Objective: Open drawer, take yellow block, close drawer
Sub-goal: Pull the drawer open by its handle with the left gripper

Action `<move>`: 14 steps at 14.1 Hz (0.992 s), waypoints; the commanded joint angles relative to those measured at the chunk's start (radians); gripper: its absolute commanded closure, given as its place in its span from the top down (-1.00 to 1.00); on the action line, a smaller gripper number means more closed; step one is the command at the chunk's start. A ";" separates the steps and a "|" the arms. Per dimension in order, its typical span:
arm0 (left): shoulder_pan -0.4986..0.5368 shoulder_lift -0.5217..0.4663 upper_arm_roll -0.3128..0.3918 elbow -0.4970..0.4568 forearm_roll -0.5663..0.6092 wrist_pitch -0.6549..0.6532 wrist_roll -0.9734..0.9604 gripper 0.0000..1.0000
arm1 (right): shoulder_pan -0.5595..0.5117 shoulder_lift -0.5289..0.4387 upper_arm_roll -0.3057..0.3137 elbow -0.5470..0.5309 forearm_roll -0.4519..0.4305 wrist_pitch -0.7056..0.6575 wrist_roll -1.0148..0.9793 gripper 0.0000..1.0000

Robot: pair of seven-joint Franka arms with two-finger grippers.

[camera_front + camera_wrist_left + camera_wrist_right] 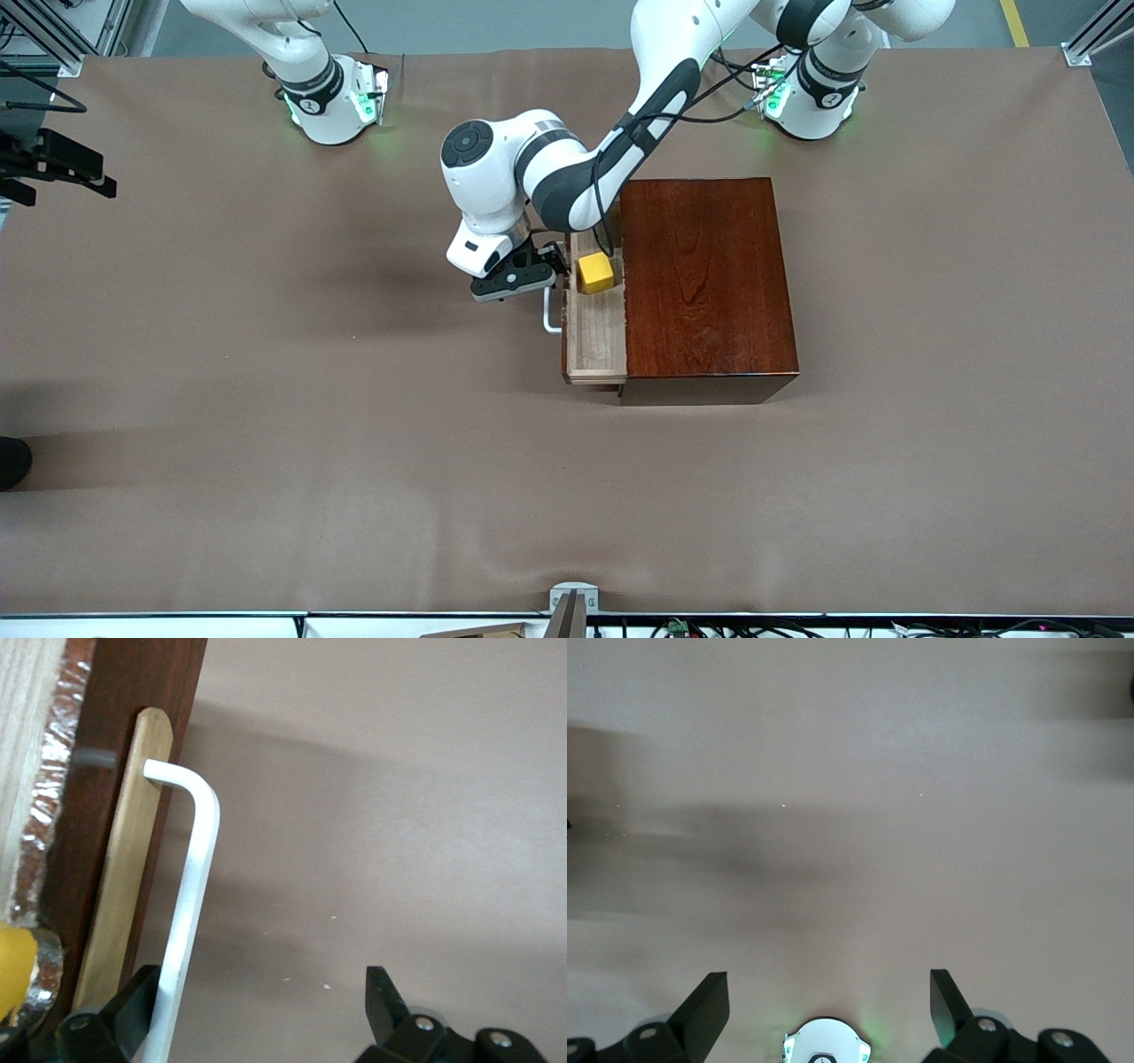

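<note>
The drawer (596, 332) is seen partly drawn out of the dark reddish-brown wooden box (704, 279), toward the right arm's end of the worktop (266, 399), and its pale tray is exposed as a narrow strip whose long axis runs toward the front camera. The yellow block (595, 272) is found inside that tray, at the end farther from the front camera. The left end effector (523, 282) is held low just outside the drawer front, beside the white loop handle (551, 312); in the left wrist view its fingers (133, 1005) are spread wide, with one of them right at the handle's bar (190, 895) and nothing gripped. The block therefore lies just past the drawer front from this end effector, toward the box, and a short shift over the tray is judged to be what a pick calls for. The right end effector (828, 1005) is kept waiting, open and empty, above its own base (827, 1043), well apart from the drawer, so the left arm is clearly the nearer one.
</note>
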 commanded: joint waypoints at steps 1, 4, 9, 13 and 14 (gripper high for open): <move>-0.017 0.052 -0.022 0.059 -0.015 0.082 -0.057 1.00 | -0.024 0.003 0.014 0.007 0.000 -0.006 -0.009 1.00; -0.017 0.049 -0.018 0.056 -0.014 0.099 -0.064 1.00 | -0.022 0.003 0.015 0.007 0.000 -0.006 -0.009 1.00; -0.011 0.043 -0.008 0.055 -0.012 0.133 -0.065 1.00 | -0.022 0.027 0.015 0.012 -0.013 -0.006 -0.008 1.00; -0.005 0.000 -0.005 0.050 -0.004 0.098 -0.061 1.00 | -0.047 0.032 0.014 0.007 -0.013 -0.004 -0.008 1.00; -0.003 -0.012 -0.007 0.050 -0.004 0.064 -0.059 1.00 | -0.044 0.032 0.015 0.009 -0.013 -0.004 -0.008 1.00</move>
